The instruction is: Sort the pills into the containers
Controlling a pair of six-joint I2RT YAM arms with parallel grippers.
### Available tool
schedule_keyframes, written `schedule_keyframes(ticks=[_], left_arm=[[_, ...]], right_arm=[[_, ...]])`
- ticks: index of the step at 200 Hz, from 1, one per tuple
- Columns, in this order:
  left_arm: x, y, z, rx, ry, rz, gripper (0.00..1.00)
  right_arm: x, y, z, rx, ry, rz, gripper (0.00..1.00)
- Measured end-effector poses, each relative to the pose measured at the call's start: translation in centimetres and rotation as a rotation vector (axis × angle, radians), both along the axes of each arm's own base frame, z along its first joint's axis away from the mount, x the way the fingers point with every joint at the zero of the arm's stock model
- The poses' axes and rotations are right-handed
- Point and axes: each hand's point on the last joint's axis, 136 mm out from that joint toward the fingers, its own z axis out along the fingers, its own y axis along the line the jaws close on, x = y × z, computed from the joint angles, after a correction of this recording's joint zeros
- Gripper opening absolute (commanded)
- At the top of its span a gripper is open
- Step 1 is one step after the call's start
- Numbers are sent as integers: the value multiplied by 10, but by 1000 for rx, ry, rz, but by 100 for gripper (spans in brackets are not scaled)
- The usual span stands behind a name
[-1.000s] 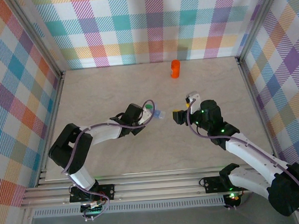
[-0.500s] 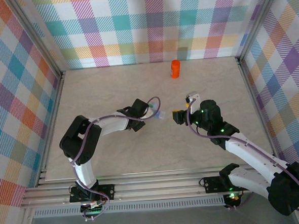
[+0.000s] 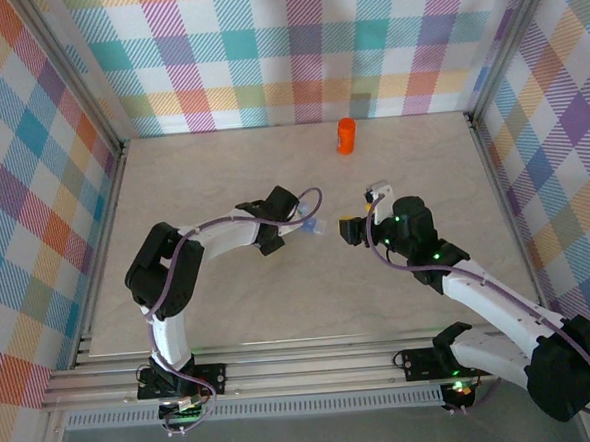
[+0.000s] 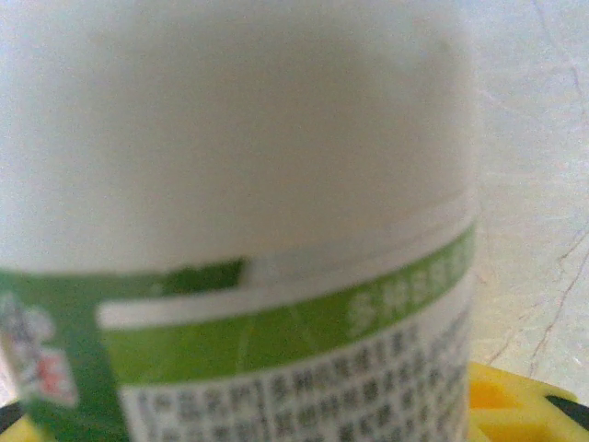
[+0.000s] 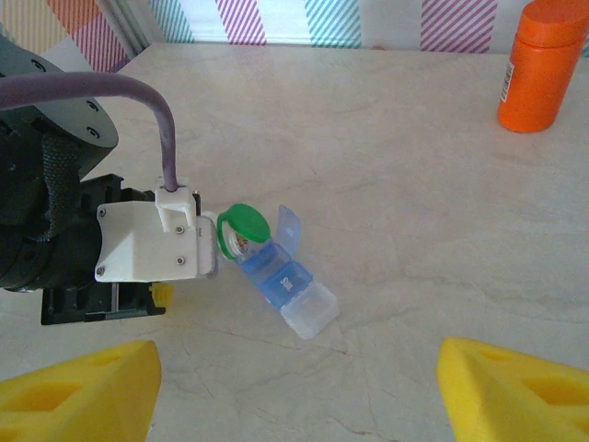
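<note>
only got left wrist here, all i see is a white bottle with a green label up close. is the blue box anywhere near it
observer: yes, the blue box lies right beside the green-capped bottle, with one lid flap up.
operator: where's the orange one
observer: the orange bottle stands upright near the back wall, well apart from both.
operator: and the right arm
observer: the right arm's fingers are wide open, holding nothing, pointed toward the box.

the white bottle [image 4: 239, 138] bears blurred, seemingly chinese print, unreadable.
</note>
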Motion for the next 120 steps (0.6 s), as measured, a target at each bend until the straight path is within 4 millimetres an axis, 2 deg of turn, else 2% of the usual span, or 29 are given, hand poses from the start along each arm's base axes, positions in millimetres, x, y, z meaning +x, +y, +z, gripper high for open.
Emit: schedule_keyframes(ticks=[82,120], left_arm=[[2,-2,9,50,43,-22,0],[5,-4,4,84,69,-30,0]], right_arm=[[1,1,-3,9,13,-3,78],[-1,0,-8,5,22,-4,78]])
